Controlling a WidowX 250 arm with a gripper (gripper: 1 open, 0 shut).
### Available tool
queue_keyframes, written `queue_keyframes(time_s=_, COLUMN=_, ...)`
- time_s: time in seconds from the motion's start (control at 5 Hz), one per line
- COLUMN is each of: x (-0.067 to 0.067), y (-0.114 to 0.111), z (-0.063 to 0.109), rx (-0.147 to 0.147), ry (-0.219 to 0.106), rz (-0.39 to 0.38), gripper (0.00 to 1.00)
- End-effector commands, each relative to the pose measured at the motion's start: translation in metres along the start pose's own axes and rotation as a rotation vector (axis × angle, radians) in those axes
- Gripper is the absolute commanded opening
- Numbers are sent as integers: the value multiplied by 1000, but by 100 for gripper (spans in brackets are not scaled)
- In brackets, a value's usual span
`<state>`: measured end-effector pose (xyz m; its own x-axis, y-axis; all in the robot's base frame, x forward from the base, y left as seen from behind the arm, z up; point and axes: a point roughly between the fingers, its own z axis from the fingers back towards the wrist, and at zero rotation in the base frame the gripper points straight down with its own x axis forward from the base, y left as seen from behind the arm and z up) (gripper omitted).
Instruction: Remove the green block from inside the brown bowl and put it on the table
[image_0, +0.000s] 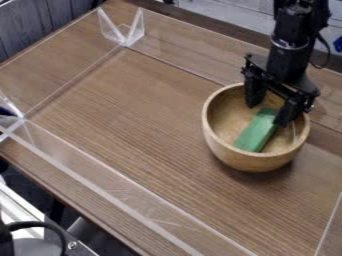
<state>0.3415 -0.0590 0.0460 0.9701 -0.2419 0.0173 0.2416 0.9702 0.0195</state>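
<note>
The green block (261, 130) lies slanted inside the brown bowl (230, 146), leaning against its far right inner side. The bowl stands on the table (120, 110) at the right. My gripper (279, 104) is open and reaches down into the bowl from above. Its black fingers (251, 96) straddle the upper end of the block, one on each side. I cannot tell whether they touch it.
Low clear acrylic walls (80, 185) border the tabletop, with a clear corner piece (123, 27) at the back left. The bowl sits close to the right edge. Wide bare wood stretches to the left of the bowl.
</note>
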Motion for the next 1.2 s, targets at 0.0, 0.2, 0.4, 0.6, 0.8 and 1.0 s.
queue_keyframes(time_s=0.0, x=6, y=7, z=7, rx=8, ry=-53, rz=-10, gripper=0)
queue_keyframes(time_s=0.2, x=6, y=4, z=5, rx=21, ry=-63, rz=11, gripper=0)
queue_keyframes(time_s=0.4, x=6, y=1, z=6, rx=31, ry=-74, rz=30, gripper=0)
queue_keyframes(time_s=0.6, x=6, y=3, z=7, rx=39, ry=-81, rz=26, gripper=0)
queue_keyframes(time_s=0.8, x=6, y=4, z=9, rx=45, ry=-87, rz=23, gripper=0)
queue_keyframes(time_s=1.0, x=7, y=7, z=11, rx=14, ry=-82, rz=23, gripper=0)
